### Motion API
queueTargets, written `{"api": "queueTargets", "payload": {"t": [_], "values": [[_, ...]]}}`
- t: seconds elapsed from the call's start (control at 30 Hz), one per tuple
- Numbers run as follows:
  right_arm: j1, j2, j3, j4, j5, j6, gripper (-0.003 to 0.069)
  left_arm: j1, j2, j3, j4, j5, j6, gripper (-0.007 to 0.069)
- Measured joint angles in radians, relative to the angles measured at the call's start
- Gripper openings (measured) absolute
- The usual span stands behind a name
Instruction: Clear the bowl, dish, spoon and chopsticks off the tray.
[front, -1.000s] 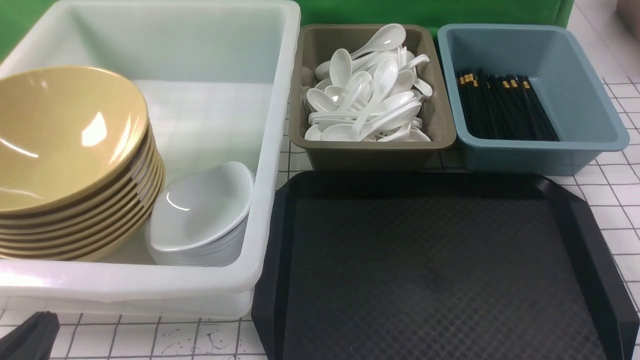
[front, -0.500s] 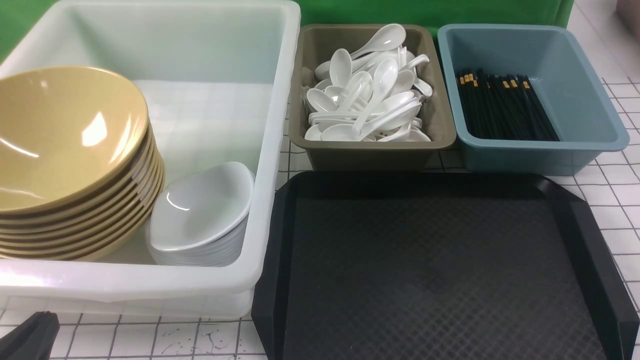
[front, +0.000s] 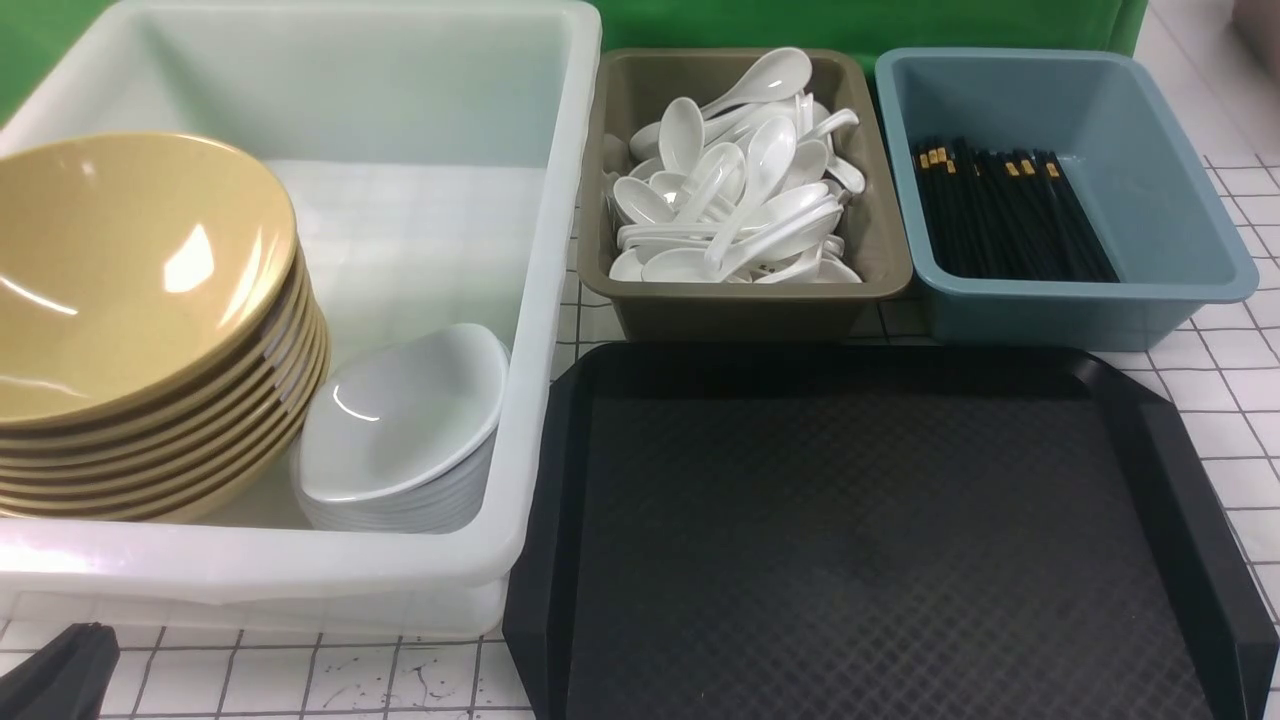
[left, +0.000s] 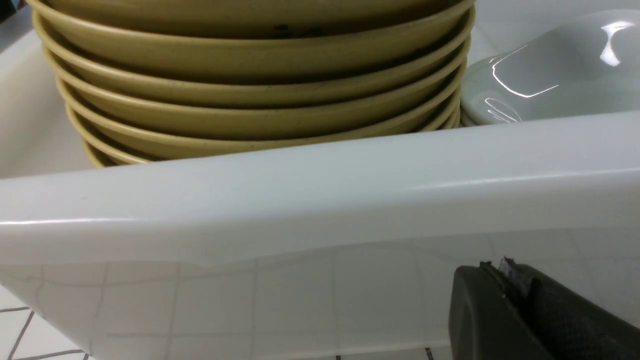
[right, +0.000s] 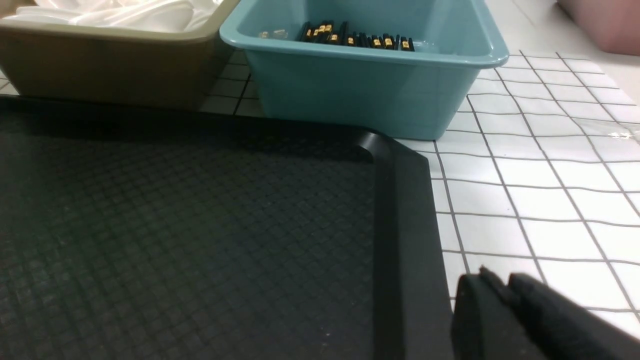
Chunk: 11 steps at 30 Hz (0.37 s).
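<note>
- Tub (front: 540, 300), far left on the tiled table (front: 1240, 400): the front view shows all but its left end; the left wrist view shows its near wall and the bowl rims and a white dish above it
- Tray (front: 540, 560), right of the tub and nearly touching it: nothing lies on its textured floor in the front view; the right wrist view shows just its far right corner
- Bowls (front: 130, 280): one tilted stack in the tub's left end, about eight rims countable from the left wrist view
- Dishes (front: 400, 420): one white stack leaning beside the bowls, too tight to count
- Two small bins behind the tray: the brown bin (front: 740, 305) heaped with spoons (front: 730, 190), too tangled to count; the blue bin (front: 1080, 300) with a bundle of chopsticks (front: 1010, 215), gold ends to the back
- Left gripper (left: 505, 280): low outside the tub's near wall, fingers pressed together on nothing
- Right gripper (right: 500, 290): low over the tiles just off the tray's right rim, fingers slightly apart; only the wrist view shows it
</note>
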Motion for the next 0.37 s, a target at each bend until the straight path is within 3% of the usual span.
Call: {"api": "queueTargets", "payload": {"t": [0.37], "values": [[0.000,0.000,0.000,0.000,0.000,0.000,0.0115,0.000,0.000,0.000,0.000,0.000,0.000,-0.0012]]}}
